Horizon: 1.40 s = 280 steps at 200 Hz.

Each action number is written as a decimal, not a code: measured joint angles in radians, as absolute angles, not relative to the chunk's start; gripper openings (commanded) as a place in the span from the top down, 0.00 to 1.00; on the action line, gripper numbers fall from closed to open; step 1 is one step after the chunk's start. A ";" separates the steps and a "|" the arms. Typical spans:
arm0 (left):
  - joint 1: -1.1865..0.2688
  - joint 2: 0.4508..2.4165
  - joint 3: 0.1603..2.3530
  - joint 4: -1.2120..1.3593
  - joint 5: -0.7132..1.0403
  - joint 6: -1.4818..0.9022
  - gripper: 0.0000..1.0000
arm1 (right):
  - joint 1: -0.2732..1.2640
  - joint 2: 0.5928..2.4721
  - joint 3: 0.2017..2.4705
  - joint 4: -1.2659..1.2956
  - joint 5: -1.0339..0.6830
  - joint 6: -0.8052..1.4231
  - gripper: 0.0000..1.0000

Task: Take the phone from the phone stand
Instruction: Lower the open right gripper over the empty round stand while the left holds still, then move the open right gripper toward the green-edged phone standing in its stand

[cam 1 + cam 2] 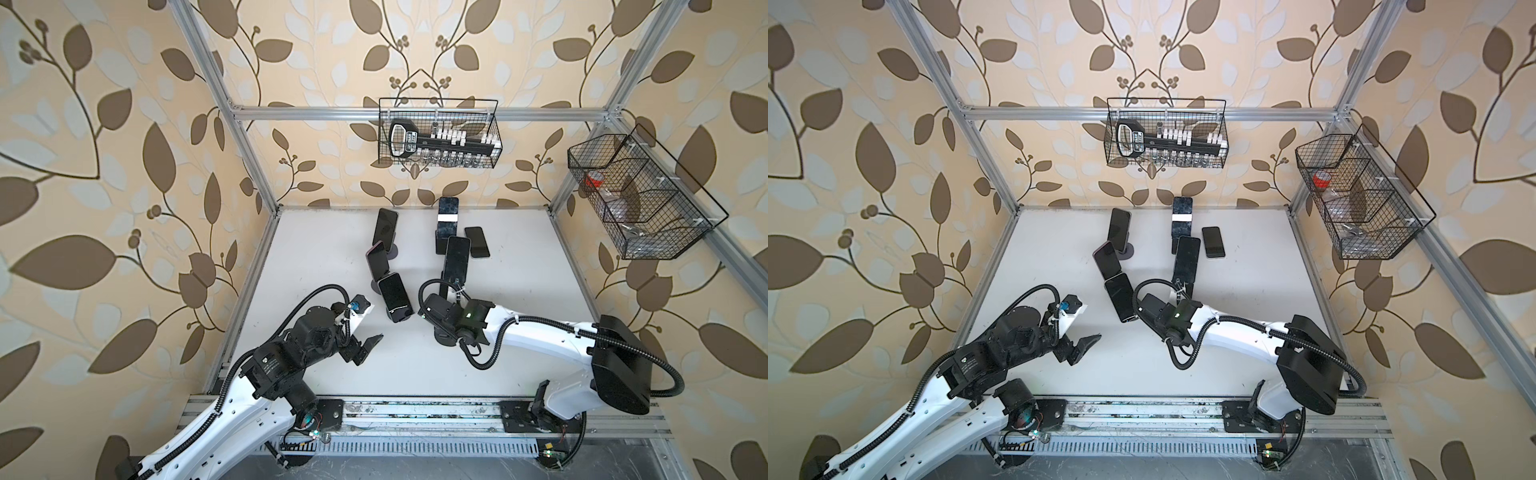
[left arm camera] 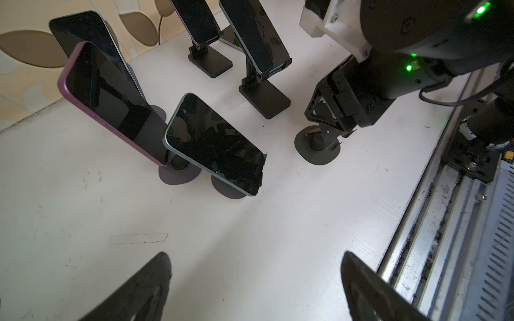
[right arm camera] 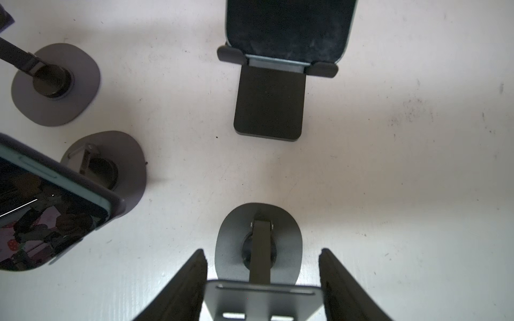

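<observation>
Several dark phones lean on stands in both top views: one at the back left (image 1: 385,226), a purple one (image 1: 377,257), a teal-edged one (image 1: 395,297) and two on folding stands (image 1: 448,216) (image 1: 457,259). My right gripper (image 3: 263,251) is closing on the grey slotted plate (image 3: 262,300) of a round-based phone stand (image 3: 230,244). No phone shows between its fingers. In the left wrist view the right gripper (image 2: 331,133) stands over that stand's base (image 2: 306,150). My left gripper (image 2: 256,254) hangs open over bare table, near the front left of the teal-edged phone (image 2: 214,144).
One phone (image 1: 477,242) lies flat on the white table (image 1: 311,249) at the back right. A wire basket (image 1: 440,133) hangs on the back wall and another (image 1: 640,199) on the right wall. A metal rail (image 1: 415,411) runs along the front edge.
</observation>
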<state>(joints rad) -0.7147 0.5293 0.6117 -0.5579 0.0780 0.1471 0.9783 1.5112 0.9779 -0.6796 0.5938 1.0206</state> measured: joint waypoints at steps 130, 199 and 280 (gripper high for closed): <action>-0.715 0.554 0.612 -0.558 0.078 0.148 0.05 | 0.949 1.557 1.011 -0.591 0.570 0.900 0.39; -0.715 0.561 0.612 -0.558 0.078 0.150 0.05 | 0.909 1.621 1.074 -0.540 0.550 0.815 0.39; -0.715 0.579 0.612 -0.558 0.078 0.154 0.05 | 0.876 1.705 1.150 -0.474 0.520 0.728 0.36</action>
<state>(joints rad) -0.7147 0.5789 0.6117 -0.5583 0.0776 0.1543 0.8764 1.7050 1.1496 -0.4744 0.5201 0.7277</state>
